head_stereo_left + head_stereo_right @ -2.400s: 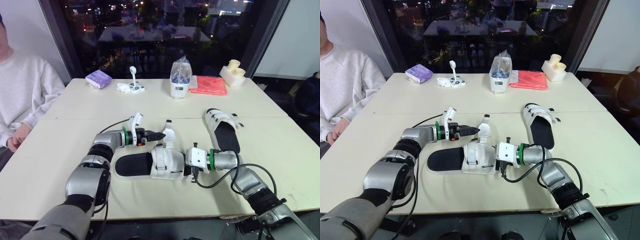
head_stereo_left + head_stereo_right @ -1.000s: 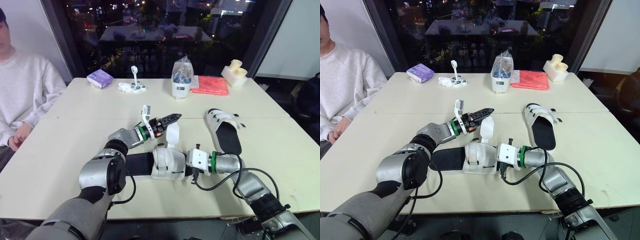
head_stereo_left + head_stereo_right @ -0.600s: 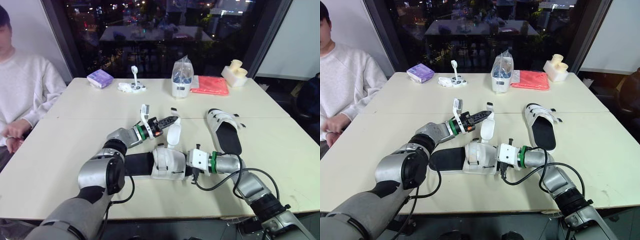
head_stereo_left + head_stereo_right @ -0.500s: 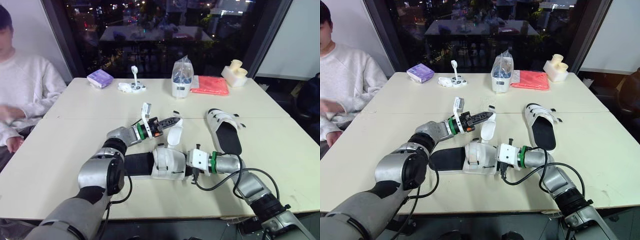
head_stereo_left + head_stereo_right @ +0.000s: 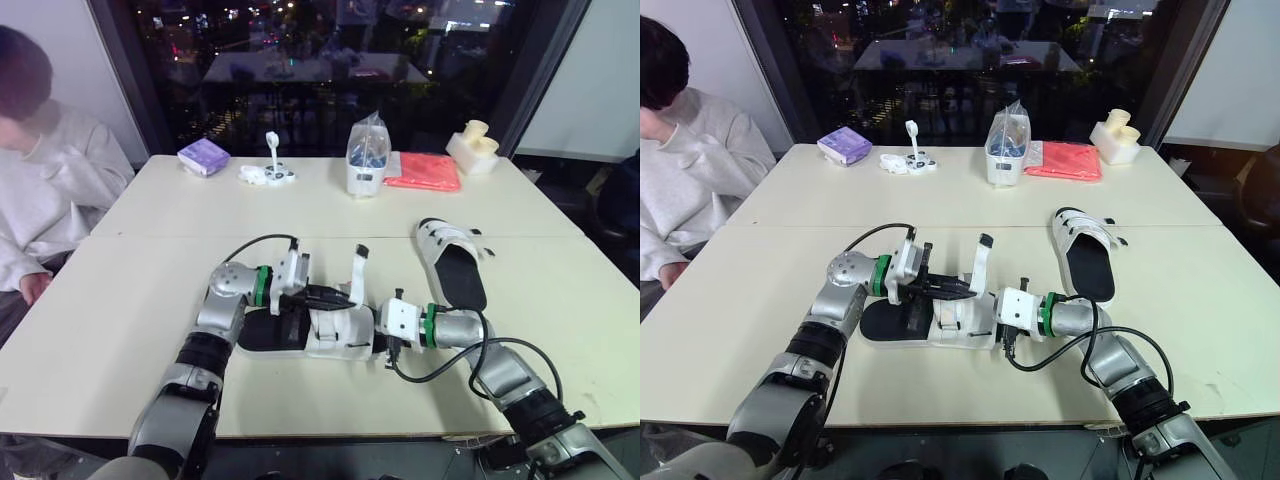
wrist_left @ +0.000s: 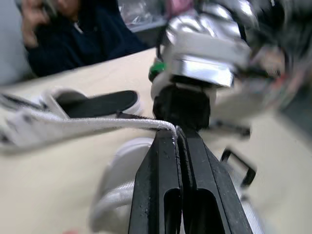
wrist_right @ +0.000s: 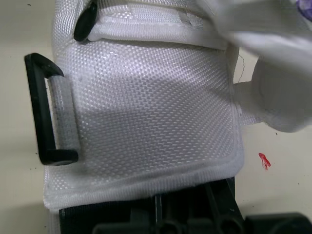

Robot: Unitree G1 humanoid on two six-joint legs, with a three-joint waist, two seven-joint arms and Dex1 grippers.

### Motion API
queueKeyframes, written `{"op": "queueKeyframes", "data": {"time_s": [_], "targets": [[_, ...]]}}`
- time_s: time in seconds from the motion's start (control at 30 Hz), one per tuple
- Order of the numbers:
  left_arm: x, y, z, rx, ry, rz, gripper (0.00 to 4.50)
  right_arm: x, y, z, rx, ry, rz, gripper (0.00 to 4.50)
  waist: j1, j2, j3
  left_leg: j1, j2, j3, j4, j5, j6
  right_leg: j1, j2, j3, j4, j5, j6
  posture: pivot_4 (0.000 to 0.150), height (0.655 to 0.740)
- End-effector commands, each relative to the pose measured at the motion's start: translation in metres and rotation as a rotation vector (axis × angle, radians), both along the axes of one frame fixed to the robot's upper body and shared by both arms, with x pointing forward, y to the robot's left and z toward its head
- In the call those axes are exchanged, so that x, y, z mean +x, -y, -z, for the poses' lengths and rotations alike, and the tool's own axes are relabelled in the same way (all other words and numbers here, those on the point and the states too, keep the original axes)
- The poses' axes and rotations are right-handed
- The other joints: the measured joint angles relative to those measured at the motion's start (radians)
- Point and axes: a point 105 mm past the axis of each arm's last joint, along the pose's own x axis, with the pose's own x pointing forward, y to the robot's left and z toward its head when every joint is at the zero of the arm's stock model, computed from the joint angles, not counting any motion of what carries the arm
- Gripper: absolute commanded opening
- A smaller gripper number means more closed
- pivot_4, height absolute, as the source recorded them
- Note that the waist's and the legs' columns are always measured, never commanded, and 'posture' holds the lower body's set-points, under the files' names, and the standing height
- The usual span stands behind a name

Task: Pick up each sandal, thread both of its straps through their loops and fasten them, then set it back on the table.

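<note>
Threading step: the strap (image 5: 357, 272) of the near sandal (image 5: 300, 335) is in hand; it stands free, so I judge it not yet through its loop.
Left end effector (image 6: 176, 131): clenched on the white strap low down, just above the sandal's upper.
Right end effector (image 5: 378, 338): set against the sandal's toe end; whether it grips cannot be told.
Sandal: lies mid-table (image 5: 140, 260) between the two arms, with a black sole and a white woven upper. Its strap rises upright with a black tip on top.
Loop (image 7: 46, 109): black, flat beside the upper's edge, empty.
Next move: likely swinging the limp strap across the upper and letting it go while the sandal is kept steady.
Second sandal (image 5: 455, 262): farther right on the table, well apart.
</note>
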Motion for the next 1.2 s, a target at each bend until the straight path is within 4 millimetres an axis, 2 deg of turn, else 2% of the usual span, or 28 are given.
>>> {"op": "queueKeyframes", "data": {"time_s": [0.03, 0.1, 0.17, 0.5, 0.63, 0.8, 0.83, 0.87, 1.0, 1.1, 1.2], "targets": [[-0.016, -0.004, 0.014, 0.092, 0.381, 0.113, 0.04, -0.007, 0.019, 0.042, -0.127, -0.137, 0.041, 0.0, 0.001, 0.001, -0.001, 0.0, 0.0, 0.0, 0.0, 0.0, 0.001, -0.001, 0.0, 0.0, 0.0, 0.0, 0.0, 0.15, 0.74], [-0.019, -0.009, 0.023, 0.129, 0.534, 0.152, 0.04, -0.006, 0.018, 0.041, -0.128, -0.137, 0.035, 0.0, 0.001, 0.001, -0.001, 0.0, 0.0, 0.0, 0.0, -0.002, 0.003, -0.001, 0.0, 0.0, 0.0, 0.0, 0.0, 0.15, 0.74], [-0.019, -0.012, 0.024, 0.118, 0.598, 0.155, 0.04, -0.005, 0.017, 0.04, -0.129, -0.136, 0.031, 0.0, 0.001, 0.001, -0.001, 0.0, 0.0, 0.0, 0.0, -0.003, 0.005, -0.002, 0.0, 0.0, 0.0, 0.0, 0.0, 0.15, 0.74], [-0.015, -0.018, 0.023, 0.068, 0.658, 0.103, 0.04, -0.005, 0.013, 0.041, -0.128, -0.138, 0.015, 0.0, 0.0, 0.001, -0.001, 0.0, 0.0, 0.001, 0.001, -0.003, 0.012, -0.002, 0.001, -0.001, 0.001, 0.0, 0.0, 0.15, 0.74], [-0.01, -0.017, 0.014, 0.026, 0.655, 0.057, 1.21, -0.006, 0.012, 0.043, -0.127, -0.142, 0.01, 0.0, 0.0, 0.001, -0.001, 0.0, 0.001, 0.0, 0.001, -0.003, 0.012, -0.002, 0.002, -0.001, 0.002, 0.0, 0.0, 0.15, 0.74], [-0.011, -0.018, 0.001, -0.036, 0.677, 0.039, 3.73, -0.006, 0.01, 0.043, -0.124, -0.144, 0.004, 0.0, -0.001, 0.001, -0.001, 0.0, 0.001, 0.0, 0.001, -0.003, 0.012, -0.002, 0.002, -0.001, 0.002, 0.0, 0.0, 0.15, 0.74], [-0.011, -0.02, 0.002, -0.027, 0.665, 0.035, 4.18, -0.006, 0.01, 0.043, -0.124, -0.144, 0.003, 0.0, -0.001, 0.001, -0.001, 0.0, 0.001, 0.0, 0.001, -0.003, 0.012, -0.002, 0.002, -0.001, 0.002, 0.0, 0.0, 0.15, 0.74], [-0.011, -0.023, 0.002, -0.016, 0.653, 0.031, 4.43, -0.006, 0.01, 0.043, -0.124, -0.145, 0.002, 0.0, -0.002, 0.001, -0.001, 0.0, 0.001, 0.0, 0.001, -0.003, 0.012, -0.002, 0.002, -0.001, 0.002, 0.0, 0.0, 0.15, 0.74], [-0.011, -0.047, 0.009, 0.055, 0.49, -0.038, 4.43, -0.006, 0.01, 0.044, -0.126, -0.148, -0.001, 0.0, -0.011, 0.002, -0.001, 0.0, 0.001, 0.0, 0.001, -0.003, 0.012, -0.002, 0.002, -0.001, 0.003, 0.0, 0.0, 0.15, 0.74], [-0.013, -0.064, 0.009, 0.074, 0.266, -0.112, 4.43, -0.007, 0.01, 0.045, -0.127, -0.15, -0.003, 0.0, -0.019, 0.002, -0.001, 0.0, 0.002, 0.0, 0.001, -0.003, 0.012, -0.003, 0.002, -0.001, 0.003, 0.0, 0.0, 0.15, 0.74], [-0.026, -0.08, 0.013, 0.112, -0.046, -0.155, 4.43, -0.008, 0.01, 0.046, -0.129, -0.153, -0.007, 0.0, -0.021, 0.003, 0.0, 0.0, 0.002, 0.0, 0.001, -0.003, 0.012, -0.003, 0.002, -0.001, 0.002, 0.0, 0.0, 0.15, 0.74]]}}
